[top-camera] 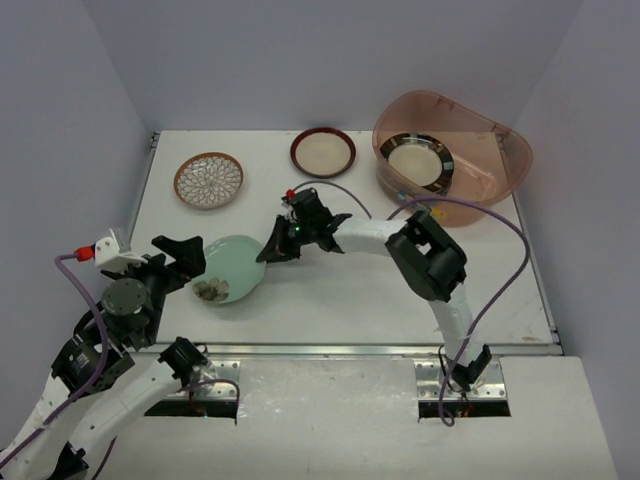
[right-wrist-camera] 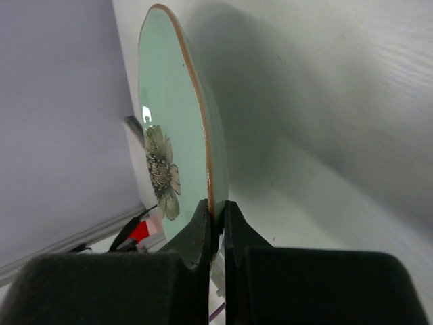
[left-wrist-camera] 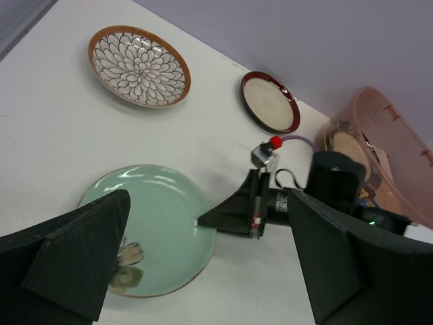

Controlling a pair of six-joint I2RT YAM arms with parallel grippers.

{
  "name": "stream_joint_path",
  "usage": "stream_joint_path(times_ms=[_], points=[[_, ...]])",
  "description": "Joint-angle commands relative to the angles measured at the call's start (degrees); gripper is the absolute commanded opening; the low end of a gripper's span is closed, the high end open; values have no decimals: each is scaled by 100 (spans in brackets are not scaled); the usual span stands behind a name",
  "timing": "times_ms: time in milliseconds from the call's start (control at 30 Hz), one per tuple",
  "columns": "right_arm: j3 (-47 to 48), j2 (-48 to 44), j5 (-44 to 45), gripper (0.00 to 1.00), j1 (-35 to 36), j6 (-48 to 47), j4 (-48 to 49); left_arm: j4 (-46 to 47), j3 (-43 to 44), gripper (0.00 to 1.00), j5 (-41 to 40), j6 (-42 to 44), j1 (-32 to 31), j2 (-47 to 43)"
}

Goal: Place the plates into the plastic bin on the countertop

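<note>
Countertop [top-camera: 330, 300]: white and flat; two plates are seen on it, well apart from the bin.
Plastic bin [top-camera: 510, 150]: set at the far right corner; one black-striped cream plate [top-camera: 418, 162] is already held inside.
Mint green plate [top-camera: 225, 280]: found near the front left; it appears tilted, and is lifted off the countertop.
Floral plate [top-camera: 208, 180] and red-rimmed plate [top-camera: 323, 152]: left untouched along the far edge.
Right gripper [right-wrist-camera: 215, 215]: closed narrowly on the mint green plate's rim.
Left gripper [left-wrist-camera: 210, 271]: spread wide; nothing is held; it waits high above the countertop.
Step in hand: the mint green plate is judged to be grasped for carrying.
Next move: a further lift and a long carry rightward are called for; the thin rim grip must be kept firm; the bin wall must be cleared.
</note>
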Motion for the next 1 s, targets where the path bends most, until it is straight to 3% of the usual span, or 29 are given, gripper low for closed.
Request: stream_joint_path(times_ms=[0, 233, 433, 500, 767, 967], points=[[162, -1774, -308, 0, -748, -169, -52, 169, 33, 100, 43, 75, -72, 74], [251, -3187, -237, 0, -2629, -321, -1343, 215, 15, 100, 104, 110, -72, -42], [42, -3812, 617, 0, -4742, -225, -2183, 289, -2, 100, 204, 193, -72, 14], [49, -3788, 1003, 0, -5150, -235, -2309, 299, -2, 100, 224, 205, -72, 24], [295, -3307, 2856, 0, -5504, -473, -2317, 355, -21, 100, 323, 275, -72, 33], [890, -2314, 3018, 0, -5504, -872, -2498, 373, -31, 100, 350, 288, -74, 34]])
